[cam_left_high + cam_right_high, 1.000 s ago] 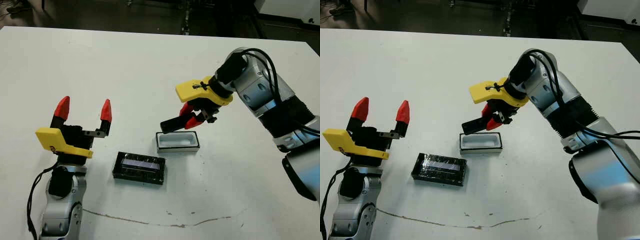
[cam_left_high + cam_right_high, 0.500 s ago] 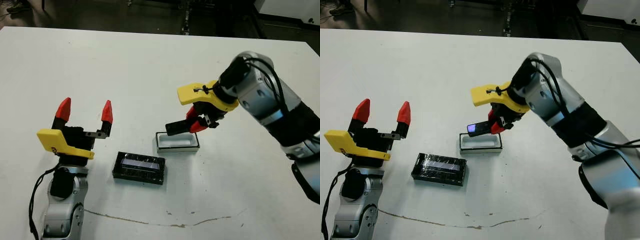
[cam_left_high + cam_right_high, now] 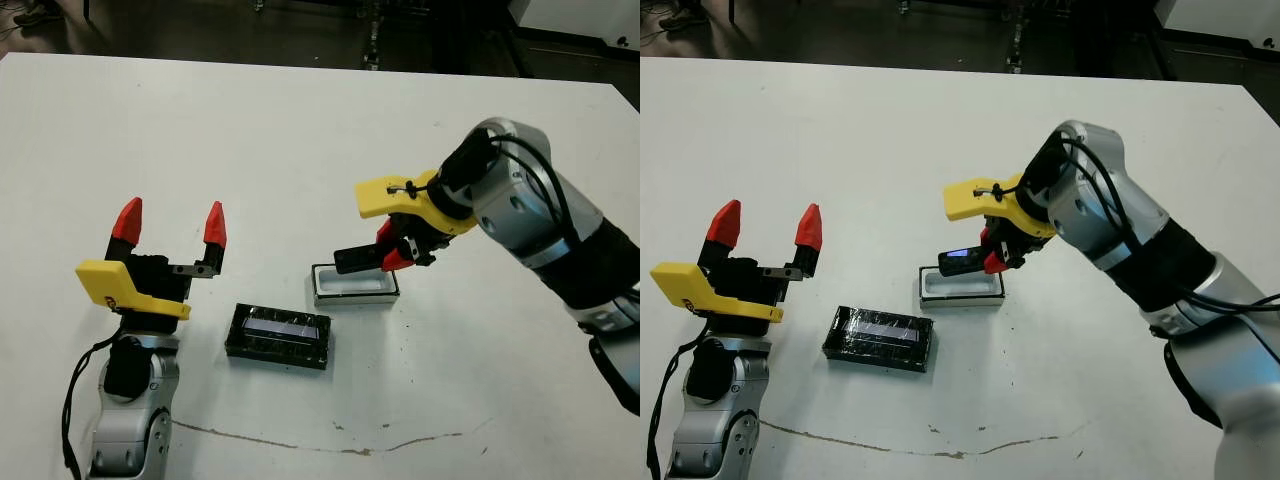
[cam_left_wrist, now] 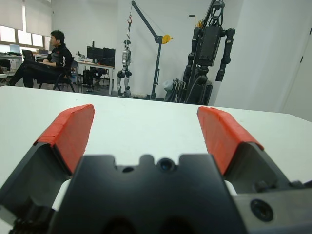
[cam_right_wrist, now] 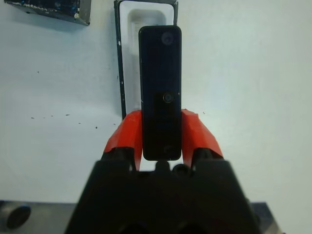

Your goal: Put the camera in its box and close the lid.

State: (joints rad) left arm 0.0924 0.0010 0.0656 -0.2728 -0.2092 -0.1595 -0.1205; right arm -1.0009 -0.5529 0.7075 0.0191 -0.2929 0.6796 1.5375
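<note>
Right gripper (image 3: 392, 258) has its two red fingers (image 5: 192, 132) pinched tight on one end of the camera (image 3: 358, 259), which sticks out lengthwise from the grip, roughly level, tipped slightly down toward the 9 o'clock side. Camera hangs directly above the box (image 3: 355, 285), free end over the box's 9 o'clock half; whether it touches the rim, can't tell. In the right wrist view the camera (image 5: 160, 90) lines up along the long axis of the box (image 5: 127, 58), covering most of the white cavity. Box sits open near table centre, nothing else visible inside. Lid (image 3: 279, 335) lies flat on the table (image 3: 250, 140) at about 8 o'clock from the box, near but apart, pale strip facing up. Left gripper (image 3: 168, 222) held up off the table at 9 o'clock from the lid, well apart from box and lid, fingers (image 4: 70, 134) spread wide with nothing between them. Left wrist view shows a seated person (image 4: 46, 61) far beyond the table edge and a dark robot on a stand (image 4: 207, 46).
</note>
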